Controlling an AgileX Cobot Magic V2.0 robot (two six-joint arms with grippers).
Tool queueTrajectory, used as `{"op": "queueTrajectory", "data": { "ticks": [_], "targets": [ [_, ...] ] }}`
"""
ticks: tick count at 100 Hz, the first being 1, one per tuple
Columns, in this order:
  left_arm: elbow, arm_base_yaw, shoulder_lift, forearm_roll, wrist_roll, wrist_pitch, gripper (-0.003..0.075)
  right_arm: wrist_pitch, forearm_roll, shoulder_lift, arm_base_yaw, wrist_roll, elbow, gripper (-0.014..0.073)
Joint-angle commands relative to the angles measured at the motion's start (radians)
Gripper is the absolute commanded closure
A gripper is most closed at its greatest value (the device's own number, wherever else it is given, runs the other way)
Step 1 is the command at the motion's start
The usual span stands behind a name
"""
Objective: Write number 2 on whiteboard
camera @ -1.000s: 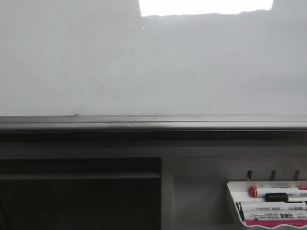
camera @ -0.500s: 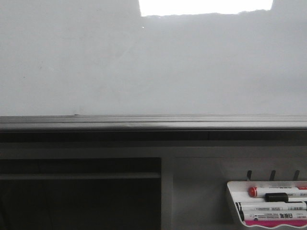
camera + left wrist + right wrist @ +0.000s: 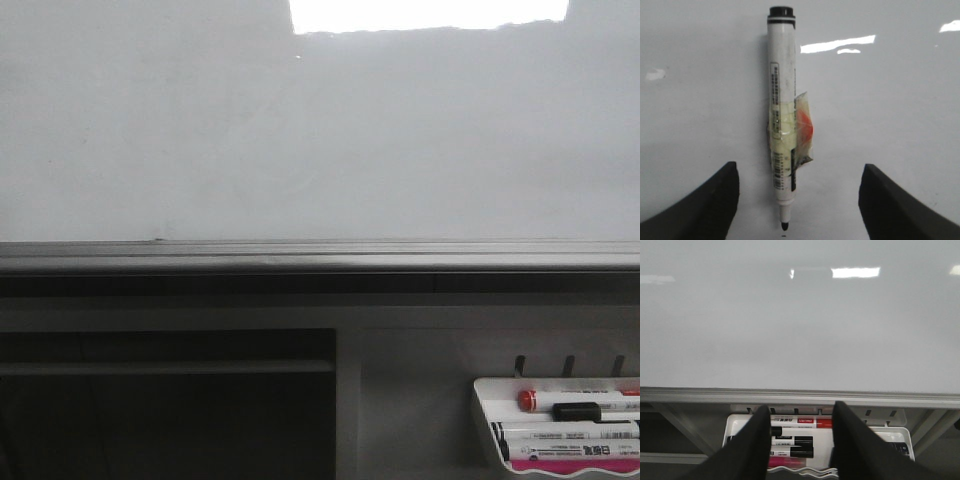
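Your left hand [image 3: 797, 200] is hanging spread wide, its two dark curved fingers [image 3: 705, 200] standing well apart on either side of a marker [image 3: 782, 115] without touching it. The marker is lying against the whiteboard [image 3: 890, 125], cap end at 12 o'clock and bare dark tip at 6 o'clock, pointing toward the hand; this looks like an approach for gripping the barrel. It is a smooth white plastic cylinder with a printed label, and a crumpled piece of clear tape with an orange patch is wrapping its middle, perhaps for better grip.

Your right hand [image 3: 800, 440] is hovering spread over a white marker tray [image 3: 900, 436] below the grey metal rail [image 3: 800, 396], holding nothing. The tray is carrying red and black pens and a pink eraser.

In the front view the whiteboard [image 3: 320, 140] is glossy, pale grey and blank; the number 2 is not yet written anywhere I can see.
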Motion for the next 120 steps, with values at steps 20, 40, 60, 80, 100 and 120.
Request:
{"op": "queueTrajectory", "data": {
  "ticks": [20,40,60,80,100,120],
  "targets": [
    [-0.099,-0.008,0.108,0.006,0.001,-0.113,0.0248,-0.076,0.003,0.018,-0.005,-0.012,-0.036,0.0337],
    [-0.109,-0.008,0.141,0.004,0.001,-0.150,0.0248,-0.076,0.003,0.018,-0.005,-0.012,-0.036,0.0337],
    [-0.109,-0.008,0.141,0.004,0.001,-0.153,0.0248,-0.076,0.003,0.018,-0.005,-0.012,-0.036,0.0337],
    [-0.109,-0.008,0.141,0.004,0.001,-0.149,0.0381,-0.076,0.003,0.018,-0.005,-0.012,-0.036,0.0337],
    [-0.109,-0.008,0.141,0.004,0.001,-0.148,0.0549,-0.076,0.003,0.018,-0.005,-0.012,-0.036,0.0337],
    [-0.109,-0.008,0.131,0.004,0.001,-0.117,0.0631,-0.077,0.003,0.018,-0.005,-0.012,-0.036,0.0337]
  ]
}}
